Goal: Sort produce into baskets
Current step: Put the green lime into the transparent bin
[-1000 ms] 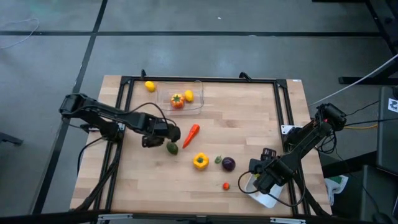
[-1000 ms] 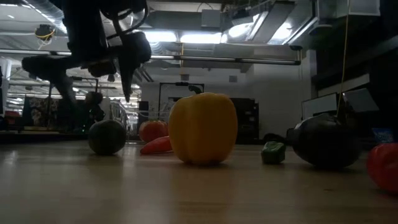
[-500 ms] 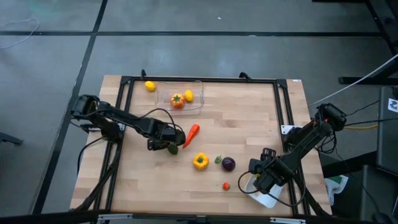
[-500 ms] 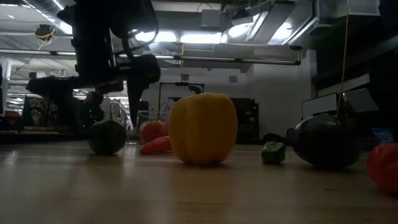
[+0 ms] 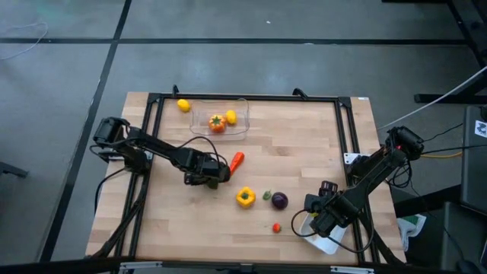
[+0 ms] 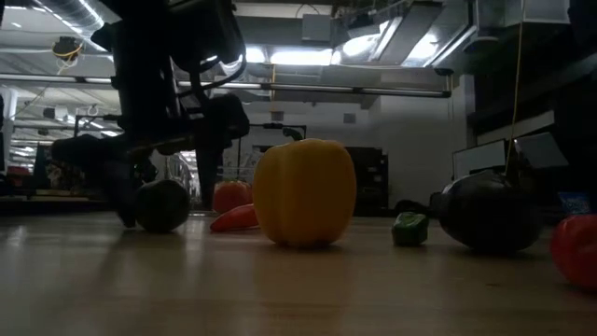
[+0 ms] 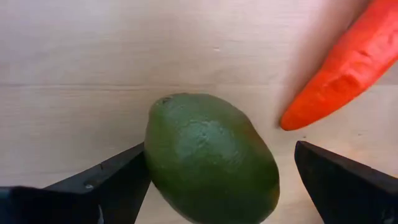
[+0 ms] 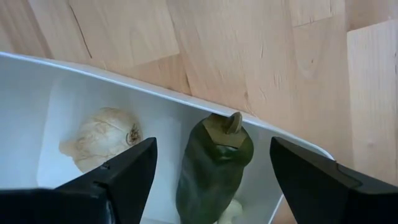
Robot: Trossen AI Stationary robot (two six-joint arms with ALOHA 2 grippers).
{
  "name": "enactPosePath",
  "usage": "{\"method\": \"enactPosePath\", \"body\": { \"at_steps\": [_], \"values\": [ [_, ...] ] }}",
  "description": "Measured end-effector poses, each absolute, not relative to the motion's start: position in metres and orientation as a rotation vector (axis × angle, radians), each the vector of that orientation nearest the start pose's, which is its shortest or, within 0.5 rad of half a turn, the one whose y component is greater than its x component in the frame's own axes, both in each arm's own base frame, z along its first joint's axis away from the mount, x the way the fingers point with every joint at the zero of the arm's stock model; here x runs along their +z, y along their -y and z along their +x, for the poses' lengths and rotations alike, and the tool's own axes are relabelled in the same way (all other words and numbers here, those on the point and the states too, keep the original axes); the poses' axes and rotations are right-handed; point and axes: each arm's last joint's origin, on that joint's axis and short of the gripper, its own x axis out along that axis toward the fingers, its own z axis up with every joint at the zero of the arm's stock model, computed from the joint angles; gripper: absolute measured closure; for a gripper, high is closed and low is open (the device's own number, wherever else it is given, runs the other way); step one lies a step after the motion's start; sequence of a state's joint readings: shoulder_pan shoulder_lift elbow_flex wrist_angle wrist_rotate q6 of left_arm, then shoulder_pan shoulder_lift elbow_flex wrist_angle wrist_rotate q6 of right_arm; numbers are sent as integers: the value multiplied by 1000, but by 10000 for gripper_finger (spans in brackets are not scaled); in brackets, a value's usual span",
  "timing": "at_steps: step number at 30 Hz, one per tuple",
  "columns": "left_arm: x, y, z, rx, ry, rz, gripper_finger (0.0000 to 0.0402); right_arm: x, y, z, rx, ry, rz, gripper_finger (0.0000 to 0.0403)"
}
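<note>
A dark green oval fruit (image 7: 211, 158) lies on its side on the wooden table, also seen in the low view (image 6: 160, 205). My left gripper (image 5: 209, 176) is open and low over it, one finger on each side (image 6: 207, 177). A red carrot-like piece (image 5: 237, 160) lies just beyond it. My right gripper (image 5: 323, 217) is open above the white tray (image 8: 124, 81), which holds a white garlic (image 8: 102, 140) and a green pepper (image 8: 214, 165). The clear tub (image 5: 240, 129) at the far side holds an orange tomato (image 5: 217, 122) and a lemon (image 5: 230, 117). My left gripper's fingers point down and stand on either side of the green fruit, which rests on the table. One finger (image 7: 118, 180) lies right against the fruit's side (image 7: 149, 163); I cannot tell whether it touches. The other finger stands apart from it.
A yellow pepper (image 5: 244, 197), a small green piece (image 5: 267, 195), a purple ball (image 5: 280, 200) and a small red piece (image 5: 276, 227) lie between the two arms. A lemon (image 5: 183, 106) lies beside the tub. A black frame (image 5: 251, 97) rims the table.
My left gripper has gone toward the table's right and near edges and down, from beside the green fruit to over it, its fingers now straddling it near the table. The fruit has stayed in place.
</note>
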State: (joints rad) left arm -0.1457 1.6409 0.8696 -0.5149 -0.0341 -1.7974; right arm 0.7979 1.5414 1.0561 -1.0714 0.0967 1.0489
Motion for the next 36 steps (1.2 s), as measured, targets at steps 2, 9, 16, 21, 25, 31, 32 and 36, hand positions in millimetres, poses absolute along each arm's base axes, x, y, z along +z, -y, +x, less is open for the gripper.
{"method": "enactPosePath", "body": {
  "at_steps": [2, 9, 16, 21, 25, 31, 32, 36],
  "values": [
    [146, 40, 280, 1035, -974, -1394, 42, 210, -183, 182, -232, -1476, 158, 93],
    [146, 40, 280, 1020, -983, -1373, 105, 210, -183, 182, -232, -1475, 159, 93],
    [149, 30, 281, 988, -992, -1332, 151, 210, -183, 182, -231, -1475, 159, 93],
    [163, 14, 280, 933, -950, -1315, 148, 210, -183, 182, -230, -1474, 159, 93],
    [185, -7, 275, 890, -862, -1309, 146, 210, -183, 183, -228, -1472, 163, 93],
    [227, -49, 258, 918, -595, -1223, 146, 210, -183, 183, -227, -1471, 164, 93],
    [233, -56, 254, 928, -555, -1199, 146, 210, -183, 183, -227, -1470, 164, 93],
    [251, -85, 240, 962, -441, -1061, 145, 210, -183, 183, -227, -1470, 164, 93]
  ]
}}
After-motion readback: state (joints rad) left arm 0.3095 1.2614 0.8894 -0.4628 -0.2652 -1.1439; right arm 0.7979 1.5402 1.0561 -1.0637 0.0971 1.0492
